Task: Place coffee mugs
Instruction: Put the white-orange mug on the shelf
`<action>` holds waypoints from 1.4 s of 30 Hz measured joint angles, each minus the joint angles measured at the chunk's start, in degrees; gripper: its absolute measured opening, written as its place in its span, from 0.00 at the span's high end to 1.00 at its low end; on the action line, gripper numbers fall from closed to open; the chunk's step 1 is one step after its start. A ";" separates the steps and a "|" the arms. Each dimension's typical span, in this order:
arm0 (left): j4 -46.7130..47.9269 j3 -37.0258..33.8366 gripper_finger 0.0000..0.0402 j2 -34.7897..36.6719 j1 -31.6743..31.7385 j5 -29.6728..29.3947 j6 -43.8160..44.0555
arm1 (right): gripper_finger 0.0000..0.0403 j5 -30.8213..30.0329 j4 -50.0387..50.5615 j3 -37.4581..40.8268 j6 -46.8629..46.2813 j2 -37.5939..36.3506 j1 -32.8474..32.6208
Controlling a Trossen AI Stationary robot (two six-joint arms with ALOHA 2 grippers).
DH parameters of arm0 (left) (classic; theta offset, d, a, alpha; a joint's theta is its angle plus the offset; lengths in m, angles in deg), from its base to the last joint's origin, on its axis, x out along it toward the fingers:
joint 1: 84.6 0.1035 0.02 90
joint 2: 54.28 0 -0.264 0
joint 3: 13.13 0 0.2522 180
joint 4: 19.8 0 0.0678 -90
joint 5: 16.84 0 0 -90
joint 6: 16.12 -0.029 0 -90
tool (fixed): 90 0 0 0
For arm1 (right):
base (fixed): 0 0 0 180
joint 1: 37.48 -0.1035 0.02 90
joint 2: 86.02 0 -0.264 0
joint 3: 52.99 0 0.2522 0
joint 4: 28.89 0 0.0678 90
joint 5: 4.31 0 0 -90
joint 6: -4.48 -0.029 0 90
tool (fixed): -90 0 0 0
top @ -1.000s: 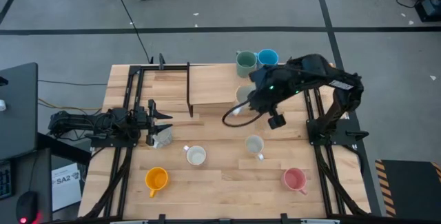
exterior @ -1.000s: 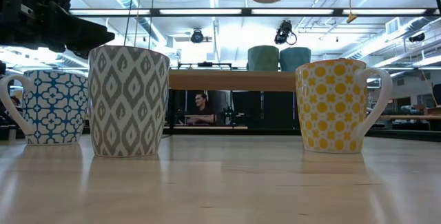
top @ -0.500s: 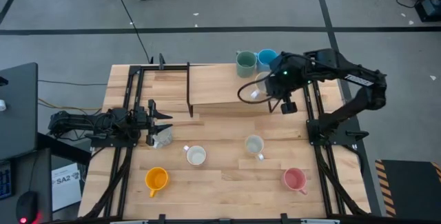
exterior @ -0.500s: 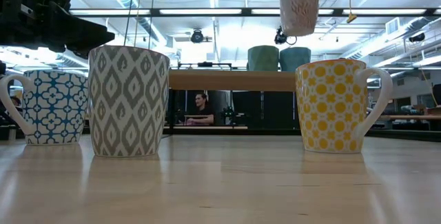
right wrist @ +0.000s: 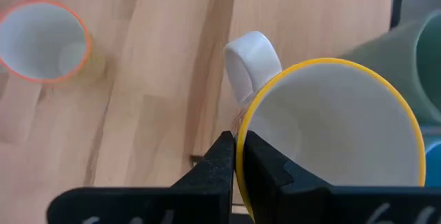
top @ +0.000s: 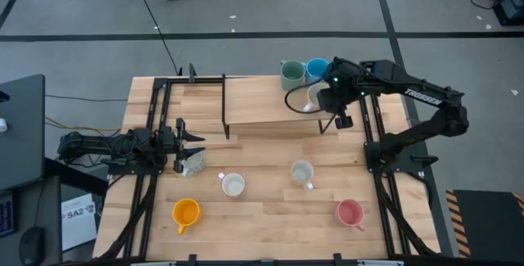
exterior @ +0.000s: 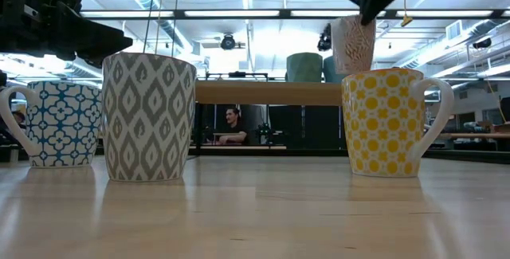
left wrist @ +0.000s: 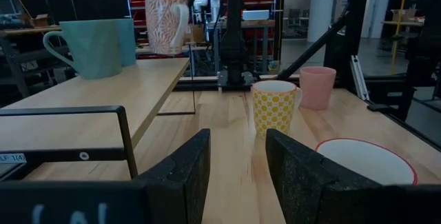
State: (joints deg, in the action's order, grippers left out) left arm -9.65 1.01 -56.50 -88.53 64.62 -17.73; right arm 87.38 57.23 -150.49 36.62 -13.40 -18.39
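My right gripper [top: 321, 101] is shut on a white mug with an orange leaf pattern [exterior: 353, 44] over the raised wooden shelf [top: 254, 102]. It is beside the green mug [top: 291, 74] and the blue mug [top: 317, 69], which stand on that shelf. My left gripper [top: 190, 141] waits open, low at the table's left side, beside a patterned mug [top: 193, 163]. Standing on the table are a white mug [top: 232, 185], a yellow-patterned mug [exterior: 386, 122], an orange mug [top: 186, 212] and a pink mug [top: 350, 212]. My right gripper holds the leaf-patterned mug by its yellow rim [right wrist: 241, 138], next to the handle [right wrist: 251, 55]. One finger [right wrist: 265, 165] is inside the mug and one [right wrist: 219, 158] outside, coming from above and pointing down. The mug hangs slightly tilted just above the shelf.
A black metal frame [top: 201, 78] borders the shelf on its left. A blue-patterned mug [exterior: 60, 123] and a grey-patterned mug [exterior: 147, 115] stand near the low camera. Bare wood lies on the shelf left of the green mug. A person [exterior: 231, 125] sits far behind the table.
My right gripper has carried the leaf-patterned mug toward the table's far edge and lowered it toward the shelf, coming in beside the green and blue mugs. The mug has stayed in the hold throughout.
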 joint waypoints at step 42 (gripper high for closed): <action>0.00 -0.01 0.63 -0.01 0.00 0.00 0.00 | 0.91 6.93 -4.81 5.15 5.44 0.35 9.95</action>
State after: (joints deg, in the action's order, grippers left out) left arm -9.65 1.00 -56.51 -88.53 64.62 -17.73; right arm 94.31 52.42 -145.34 42.06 -13.05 -8.44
